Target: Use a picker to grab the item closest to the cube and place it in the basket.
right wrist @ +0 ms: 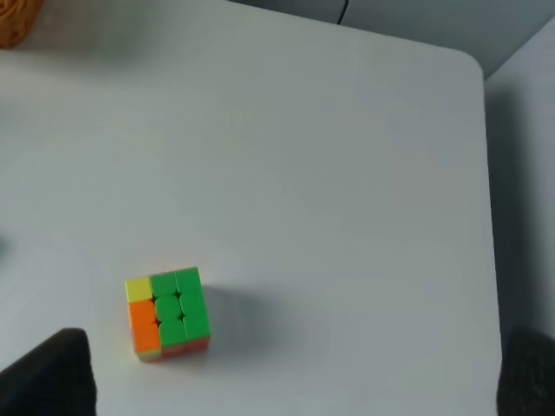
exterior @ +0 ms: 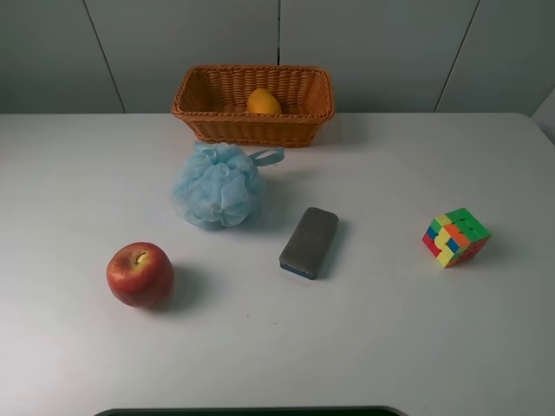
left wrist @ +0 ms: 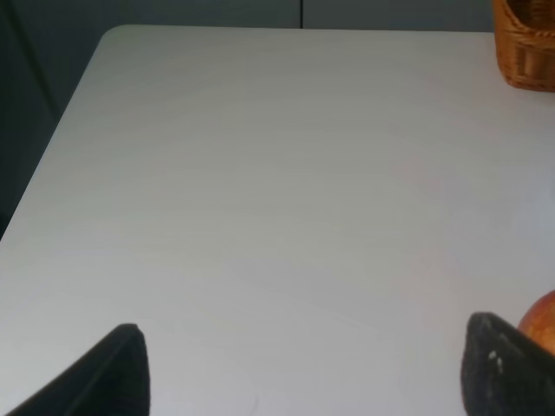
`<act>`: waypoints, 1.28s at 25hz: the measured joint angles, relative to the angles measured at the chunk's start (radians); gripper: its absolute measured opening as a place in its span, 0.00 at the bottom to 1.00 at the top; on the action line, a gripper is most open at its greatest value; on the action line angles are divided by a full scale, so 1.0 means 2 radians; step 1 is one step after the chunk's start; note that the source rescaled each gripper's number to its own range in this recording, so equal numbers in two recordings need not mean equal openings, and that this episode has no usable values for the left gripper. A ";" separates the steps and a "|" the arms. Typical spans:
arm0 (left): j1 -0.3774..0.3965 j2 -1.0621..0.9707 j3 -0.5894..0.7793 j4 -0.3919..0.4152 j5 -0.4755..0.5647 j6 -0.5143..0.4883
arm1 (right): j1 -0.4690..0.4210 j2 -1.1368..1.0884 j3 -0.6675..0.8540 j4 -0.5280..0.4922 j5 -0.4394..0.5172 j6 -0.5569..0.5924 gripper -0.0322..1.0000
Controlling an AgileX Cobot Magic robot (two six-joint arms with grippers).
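Observation:
A multicoloured cube [exterior: 456, 236] sits on the white table at the right; it also shows in the right wrist view [right wrist: 167, 312]. A grey block with a blue base [exterior: 309, 242], like a board eraser, lies left of it, closest to the cube. A wicker basket [exterior: 199, 113] stands at the back centre. Neither gripper shows in the exterior view. My left gripper [left wrist: 305, 347] is open and empty over bare table. My right gripper [right wrist: 295, 347] is open and empty, with the cube ahead of it and nearer one finger.
An orange [exterior: 264, 102] lies in the basket. A blue bath sponge [exterior: 218, 184] sits in front of the basket. A red apple [exterior: 140, 274] is at the front left; its edge shows in the left wrist view [left wrist: 542, 321]. The basket's corner [left wrist: 525, 43] shows there too.

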 joint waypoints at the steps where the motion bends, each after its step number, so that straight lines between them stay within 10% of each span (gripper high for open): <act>1: 0.000 0.000 0.000 0.000 0.000 0.000 | 0.000 -0.030 0.018 0.003 -0.003 0.000 1.00; 14: 0.000 0.000 0.000 0.000 0.000 0.000 | 0.000 -0.244 0.226 0.052 -0.065 0.039 1.00; 32: 0.000 0.000 0.000 0.000 0.000 0.000 | 0.083 -0.361 0.246 -0.022 -0.018 0.146 1.00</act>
